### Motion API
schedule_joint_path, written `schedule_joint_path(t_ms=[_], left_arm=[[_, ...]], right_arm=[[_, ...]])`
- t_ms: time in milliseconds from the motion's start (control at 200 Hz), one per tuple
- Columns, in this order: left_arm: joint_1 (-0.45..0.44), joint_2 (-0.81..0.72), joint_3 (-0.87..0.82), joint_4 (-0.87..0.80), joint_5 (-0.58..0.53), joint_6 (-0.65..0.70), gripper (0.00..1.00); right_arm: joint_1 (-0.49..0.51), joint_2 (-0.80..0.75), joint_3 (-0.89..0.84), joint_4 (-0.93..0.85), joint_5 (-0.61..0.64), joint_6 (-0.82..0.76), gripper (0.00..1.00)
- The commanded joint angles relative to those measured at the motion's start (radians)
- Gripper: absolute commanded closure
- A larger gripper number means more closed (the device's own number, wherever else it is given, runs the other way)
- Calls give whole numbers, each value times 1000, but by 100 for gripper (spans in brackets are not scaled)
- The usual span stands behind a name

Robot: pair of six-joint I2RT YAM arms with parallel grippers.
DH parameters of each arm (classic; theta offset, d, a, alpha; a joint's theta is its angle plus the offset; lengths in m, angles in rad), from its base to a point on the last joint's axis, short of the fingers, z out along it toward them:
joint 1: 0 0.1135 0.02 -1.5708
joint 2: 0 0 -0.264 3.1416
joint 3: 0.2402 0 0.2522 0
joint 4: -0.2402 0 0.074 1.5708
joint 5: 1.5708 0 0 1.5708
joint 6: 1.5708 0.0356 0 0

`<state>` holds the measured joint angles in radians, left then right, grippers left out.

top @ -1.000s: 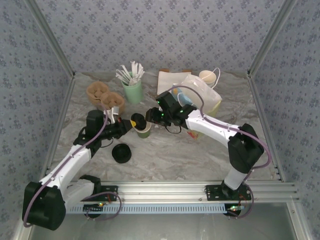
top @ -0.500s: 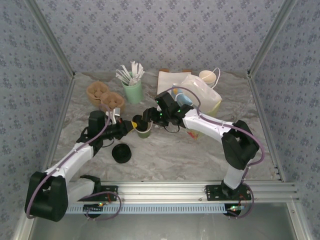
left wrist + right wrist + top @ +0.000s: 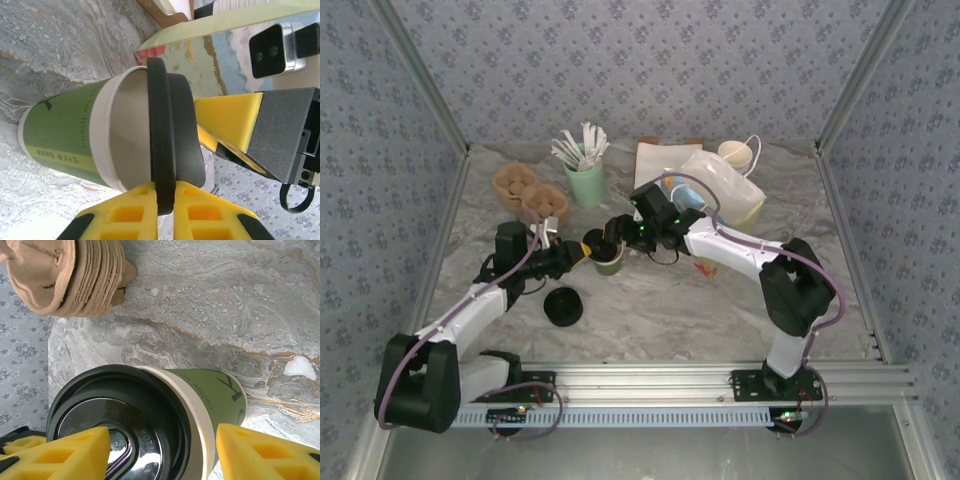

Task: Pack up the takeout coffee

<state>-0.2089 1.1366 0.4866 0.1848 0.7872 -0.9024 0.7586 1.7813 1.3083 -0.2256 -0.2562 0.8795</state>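
Note:
The takeout coffee is a green paper cup (image 3: 609,264) standing mid-table, its black lid (image 3: 595,243) tilted against the rim on the left side. In the left wrist view the lid (image 3: 165,130) stands edge-on across the cup's (image 3: 65,140) open mouth. My left gripper (image 3: 167,187) is shut on the lid's rim. My right gripper (image 3: 164,432) hovers open above the cup (image 3: 215,390). One of its fingers is over the lid (image 3: 120,410), the other beyond the cup's far side. In the top view the left gripper (image 3: 582,250) and right gripper (image 3: 612,236) meet at the cup.
A stack of black lids (image 3: 563,306) lies near the front left. Brown pulp cup carriers (image 3: 530,193) sit at the back left beside a mint cup with white sticks (image 3: 584,180). A paper bag (image 3: 720,190) and cream cups (image 3: 735,152) stand behind the right arm.
The right gripper's jaws have spread wider over the cup top. The left gripper has nudged the lid closer onto the cup's rim.

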Motion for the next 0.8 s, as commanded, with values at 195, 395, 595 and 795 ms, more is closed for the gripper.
schedule_joint_path(t_ms=[195, 395, 595, 795], left_arm=[[8, 27, 1, 9, 23, 35, 77], [9, 42, 4, 7, 21, 49, 73], [9, 60, 9, 1, 24, 64, 69], [9, 64, 14, -11, 21, 79, 68]], right_arm=[[-7, 12, 17, 42, -43, -4, 38], [-6, 12, 14, 45, -46, -8, 37], [-7, 12, 11, 40, -44, -11, 36], [-2, 6, 12, 18, -24, -24, 37]])
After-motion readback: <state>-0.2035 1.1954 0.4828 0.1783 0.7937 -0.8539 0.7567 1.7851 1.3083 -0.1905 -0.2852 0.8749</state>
